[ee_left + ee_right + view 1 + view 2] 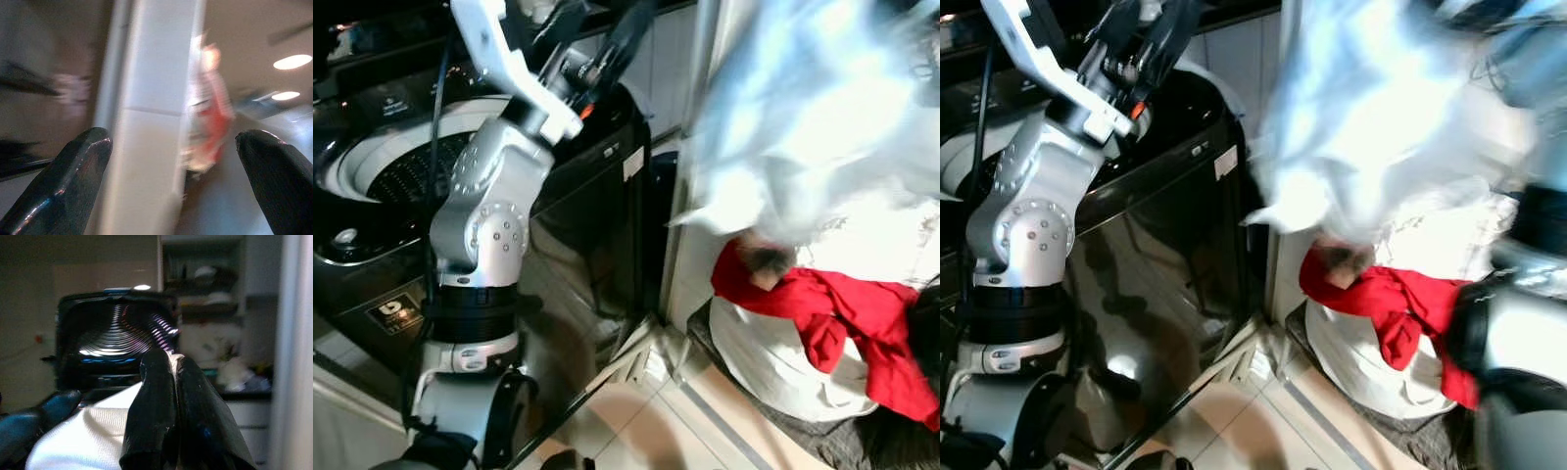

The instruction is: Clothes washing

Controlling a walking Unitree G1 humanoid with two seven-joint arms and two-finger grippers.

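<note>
A pale blue-white garment (803, 127) hangs blurred in the air at the upper right, above the laundry pile. My right gripper (168, 362) is shut on its white cloth (98, 431). The black top-loading washing machine (578, 245) stands on the left with its drum (401, 166) open; in the right wrist view its raised lid (117, 333) lies ahead. My left gripper (617, 39) is raised over the machine's right rear corner. It stands open (173, 142) with nothing between its fingers.
A red garment (842, 313) lies over a white one (773, 372) in a dark basket (822, 436) on the floor at the lower right. A white wall post (690, 245) stands between the machine and the basket. Pale floor tiles (636, 411) run in front.
</note>
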